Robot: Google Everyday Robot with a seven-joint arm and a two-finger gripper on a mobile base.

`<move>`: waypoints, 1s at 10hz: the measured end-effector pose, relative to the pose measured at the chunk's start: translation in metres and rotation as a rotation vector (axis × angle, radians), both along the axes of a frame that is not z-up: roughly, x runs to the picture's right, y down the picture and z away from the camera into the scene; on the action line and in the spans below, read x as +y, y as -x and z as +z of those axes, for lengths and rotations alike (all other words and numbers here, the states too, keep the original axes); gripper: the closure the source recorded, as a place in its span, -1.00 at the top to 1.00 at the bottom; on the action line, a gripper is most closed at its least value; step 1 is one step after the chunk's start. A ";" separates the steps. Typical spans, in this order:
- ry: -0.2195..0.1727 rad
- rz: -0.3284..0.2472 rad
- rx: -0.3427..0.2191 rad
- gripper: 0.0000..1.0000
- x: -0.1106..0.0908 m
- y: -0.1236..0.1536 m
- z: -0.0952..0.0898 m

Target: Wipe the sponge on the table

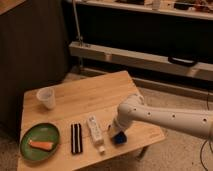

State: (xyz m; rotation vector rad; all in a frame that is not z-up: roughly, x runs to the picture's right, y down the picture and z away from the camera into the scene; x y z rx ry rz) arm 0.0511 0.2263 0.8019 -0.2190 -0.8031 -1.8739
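Table (95, 92), front-right area: sponge (119, 138) lies just right of the tube (94, 129); gripper (117, 132) sits down on the sponge, grip hidden, cannot tell

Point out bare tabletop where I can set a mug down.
The middle of the table is bare, from the cup to the arm and back to the far corner. The near edge is crowded: plate, striped bar, white tube, then the gripper at the sponge.
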 end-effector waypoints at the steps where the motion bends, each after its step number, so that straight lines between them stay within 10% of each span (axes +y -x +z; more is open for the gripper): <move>1: -0.002 0.002 -0.005 -0.04 -0.002 0.002 0.004; 7: -0.026 0.002 0.003 -0.04 -0.039 0.014 0.056; 10: -0.023 0.004 0.002 -0.26 -0.039 0.013 0.054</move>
